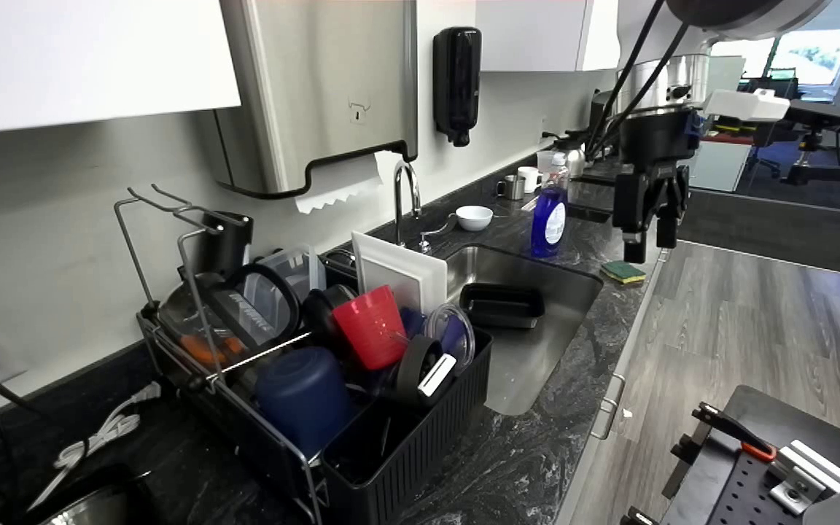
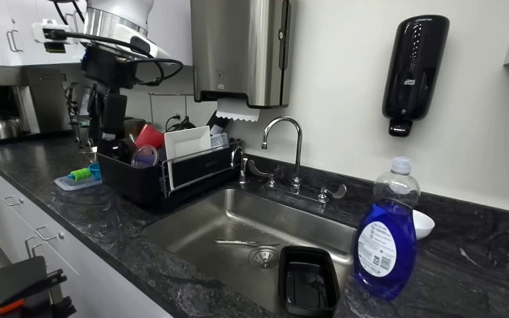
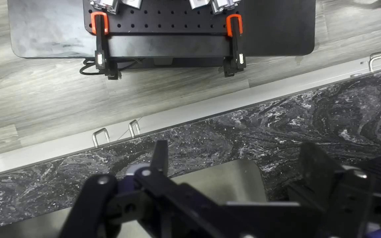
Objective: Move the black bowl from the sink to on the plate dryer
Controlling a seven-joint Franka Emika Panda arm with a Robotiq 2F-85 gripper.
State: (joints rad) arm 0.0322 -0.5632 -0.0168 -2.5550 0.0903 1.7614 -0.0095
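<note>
1. Your claw [image 3: 235,150] is spread, nothing in it; black bowl [image 2: 309,279] sits in the sink [image 2: 192,226], near right in an exterior view.
2. Swing too wide and you'll probably topple the soap bottle [image 2: 401,247] to its right there.
3. Plate dryer [image 2: 200,170] looks crammed, so the bowl could slide off.
4. Bottle's label [image 2: 376,249]: too tiny to read.

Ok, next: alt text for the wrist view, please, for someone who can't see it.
An open, empty black gripper above a gray-veined black countertop and part of a stainless-steel sink. Toward the top, across a strip of wood-look floor, two black-and-orange clamps sit at the edge of a black platform.
</note>
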